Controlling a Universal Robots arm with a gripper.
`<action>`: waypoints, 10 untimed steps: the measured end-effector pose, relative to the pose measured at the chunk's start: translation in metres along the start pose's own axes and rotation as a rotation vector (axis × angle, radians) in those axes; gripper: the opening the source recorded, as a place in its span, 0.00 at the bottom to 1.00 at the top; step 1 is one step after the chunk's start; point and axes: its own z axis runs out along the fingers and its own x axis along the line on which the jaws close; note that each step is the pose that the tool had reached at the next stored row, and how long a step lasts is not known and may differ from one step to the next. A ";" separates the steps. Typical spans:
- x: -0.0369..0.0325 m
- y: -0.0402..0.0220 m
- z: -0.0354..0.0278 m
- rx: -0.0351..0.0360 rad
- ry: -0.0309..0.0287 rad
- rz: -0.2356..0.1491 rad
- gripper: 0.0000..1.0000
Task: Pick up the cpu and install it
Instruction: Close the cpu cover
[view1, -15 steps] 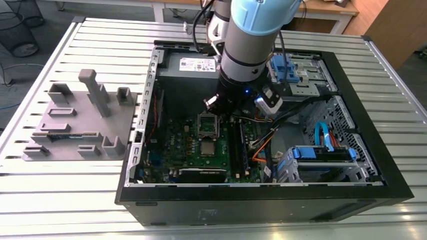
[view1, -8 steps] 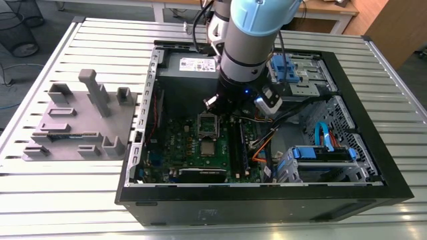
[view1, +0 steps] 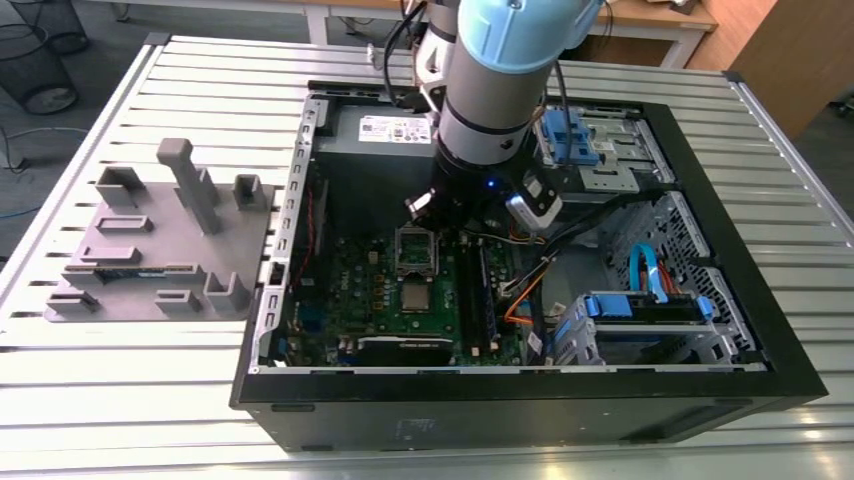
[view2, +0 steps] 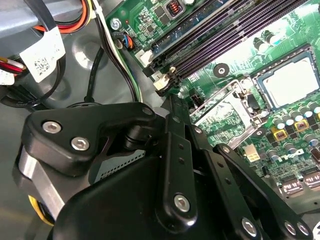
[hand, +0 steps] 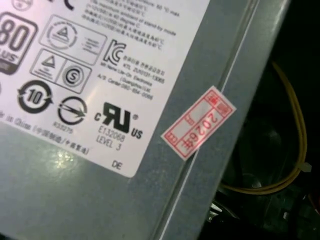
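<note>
Inside the case (view1: 534, 395), one arm (view1: 501, 80) stands upright, gripper (view1: 447, 226) over the motherboard (view1: 378, 292) (grip: empty); one cpu (view1: 416, 294) nearby.

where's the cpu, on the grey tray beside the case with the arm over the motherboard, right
Not on the grey tray. The exterior view shows the cpu inside the case, on the motherboard in the socket. The arm is over the motherboard.
</note>
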 end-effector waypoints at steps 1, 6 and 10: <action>0.0001 -0.0001 -0.0001 0.0001 0.0001 0.000 0.11; 0.0006 -0.0008 -0.0033 0.0002 0.0000 -0.001 0.11; 0.0009 -0.0013 -0.0081 0.0001 0.0001 -0.003 0.11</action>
